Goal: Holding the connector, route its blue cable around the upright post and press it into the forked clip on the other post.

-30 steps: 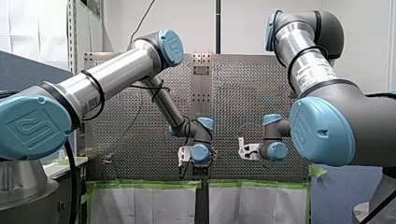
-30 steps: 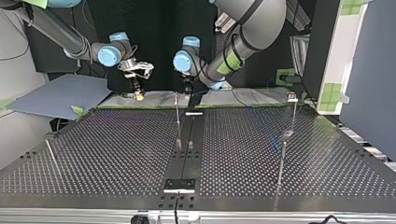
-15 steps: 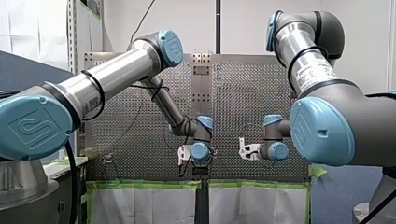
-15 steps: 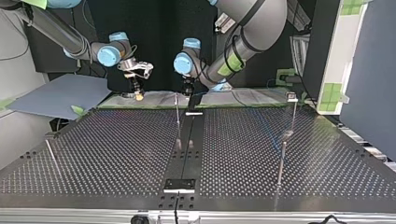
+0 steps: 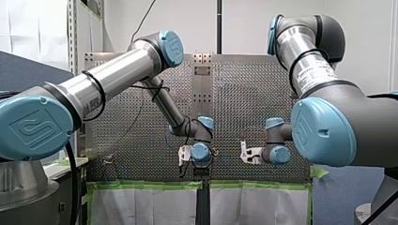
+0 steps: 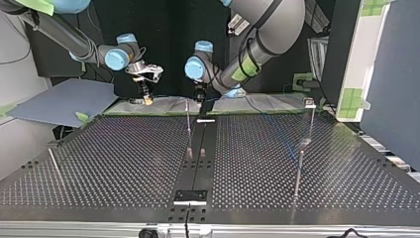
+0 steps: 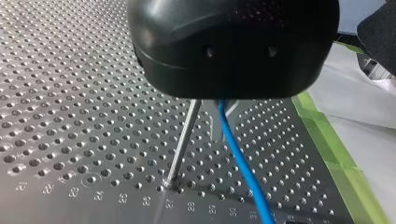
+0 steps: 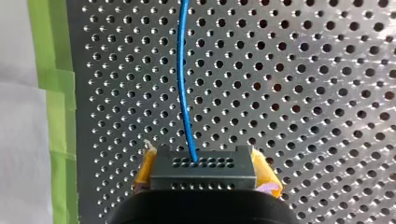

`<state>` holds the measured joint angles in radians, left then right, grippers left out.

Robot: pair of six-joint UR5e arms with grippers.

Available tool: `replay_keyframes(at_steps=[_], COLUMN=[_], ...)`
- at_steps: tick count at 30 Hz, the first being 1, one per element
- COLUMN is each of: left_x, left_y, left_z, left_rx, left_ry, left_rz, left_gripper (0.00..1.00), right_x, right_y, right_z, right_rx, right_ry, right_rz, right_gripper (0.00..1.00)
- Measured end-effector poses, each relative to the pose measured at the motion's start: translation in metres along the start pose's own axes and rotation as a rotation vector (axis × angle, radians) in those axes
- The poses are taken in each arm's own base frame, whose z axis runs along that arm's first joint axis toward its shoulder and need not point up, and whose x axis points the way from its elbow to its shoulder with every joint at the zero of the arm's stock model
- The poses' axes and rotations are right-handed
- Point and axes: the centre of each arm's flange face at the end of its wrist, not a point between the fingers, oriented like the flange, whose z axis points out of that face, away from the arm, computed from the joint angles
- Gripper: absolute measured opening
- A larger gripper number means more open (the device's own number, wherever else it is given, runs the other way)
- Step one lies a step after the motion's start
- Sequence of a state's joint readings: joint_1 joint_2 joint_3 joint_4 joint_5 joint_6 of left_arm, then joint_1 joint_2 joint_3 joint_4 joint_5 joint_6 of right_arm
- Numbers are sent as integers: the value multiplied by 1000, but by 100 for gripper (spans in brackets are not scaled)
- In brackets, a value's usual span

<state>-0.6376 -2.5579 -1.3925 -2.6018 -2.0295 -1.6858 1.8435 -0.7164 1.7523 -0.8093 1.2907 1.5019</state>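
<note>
right gripper [image 8: 204, 173] clenched on connector [image 8: 203, 164], blue cable [image 8: 183, 70] ahead; left gripper [image 7: 218, 116] state unclear; post [image 7: 183, 140] beside printed 27

arms [image 5: 112, 77]: silver tubes, grey joints | caps [image 5: 33, 126]: light blue | right fingers [image 8: 145, 169]: yellow pads

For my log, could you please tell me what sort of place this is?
Probably a robotics lab: my left arm, my right arm, a perforated panel edged in green tape.

Your left arm [image 5: 117, 75] and right arm [image 5: 309, 65] reach forward, wrists low and near each other. The left gripper [image 6: 200, 99] apparently points forward; the right gripper [image 8: 204, 161] clamps the connector [image 8: 204, 171] between yellow pads [image 8: 145, 164].
</note>
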Motion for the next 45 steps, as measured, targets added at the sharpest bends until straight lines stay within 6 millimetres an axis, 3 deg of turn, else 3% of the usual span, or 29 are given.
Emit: replay_keyframes(at_steps=[15,31,45], left_x=[6,-16,-24], left_y=[5,18,22], left_z=[10,34,43], left_rx=[-1,-25,-29], left_ry=[5,-5,-4], left_rz=[-3,-9,-2], left_gripper=[0,0,0], right_x=[4,11,19], right_y=[5,14,20], right_z=[6,13,20], right_rx=[-5,-15,-20], right_ry=[15,29,38], right_rz=[0,3,4], right_gripper=[0,0,0])
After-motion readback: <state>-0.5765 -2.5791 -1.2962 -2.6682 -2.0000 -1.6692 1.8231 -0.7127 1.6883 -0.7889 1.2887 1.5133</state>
